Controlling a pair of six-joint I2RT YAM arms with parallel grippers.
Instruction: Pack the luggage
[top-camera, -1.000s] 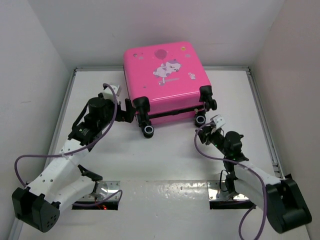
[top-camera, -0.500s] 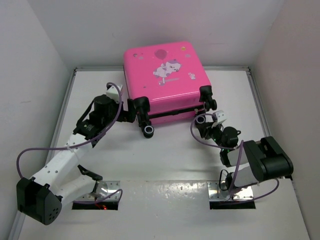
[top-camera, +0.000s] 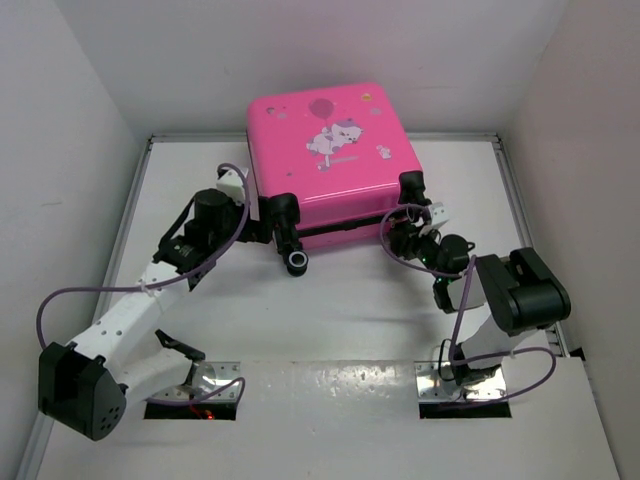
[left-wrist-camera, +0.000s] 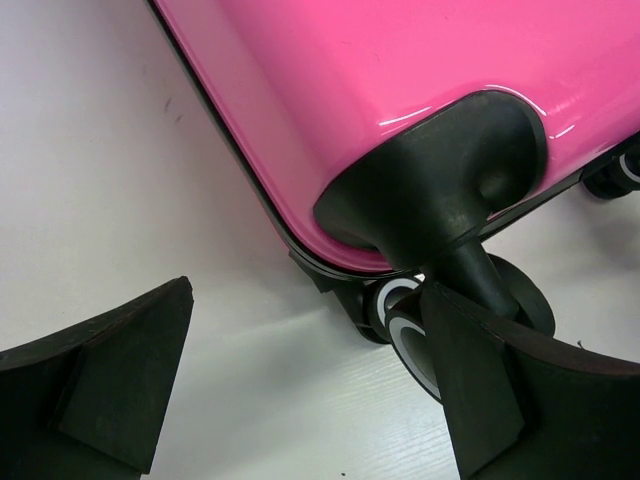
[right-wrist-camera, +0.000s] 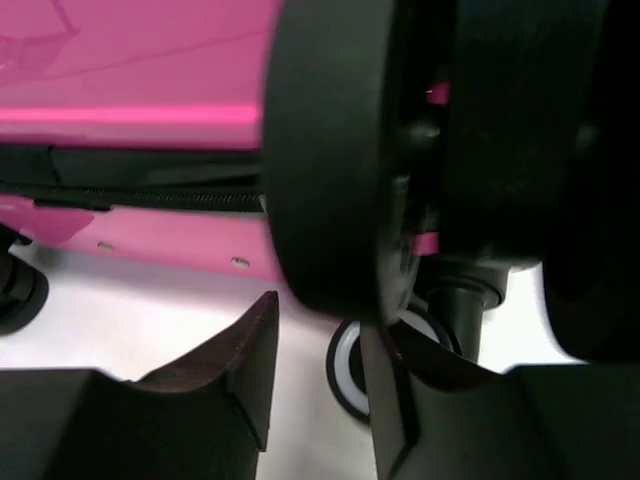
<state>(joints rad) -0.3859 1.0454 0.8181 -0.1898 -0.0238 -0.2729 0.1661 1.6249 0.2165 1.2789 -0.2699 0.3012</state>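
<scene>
Pink luggage (top-camera: 325, 150) lies wheel-end just ahead; left gripper (left-wrist-camera: 305, 300) gapes wide, right gripper (right-wrist-camera: 320, 320) half-open, neither holding anything.

The luggage (top-camera: 330, 170) is a bright pink hard-shell suitcase, shut and lying flat with its lid (top-camera: 300, 130) facing up. A white cartoon animal print (top-camera: 335, 140) sits near the middle of the lid, with small pale spots around it. It rests at the far edge of the tabletop (top-camera: 330, 320), about midway between the left and right edges. Its wheeled end faces the near edge, where a dark zip seam (top-camera: 340, 228) runs across. The small black wheels (top-camera: 297, 263) have white rings and sit on black corner mounts.
</scene>
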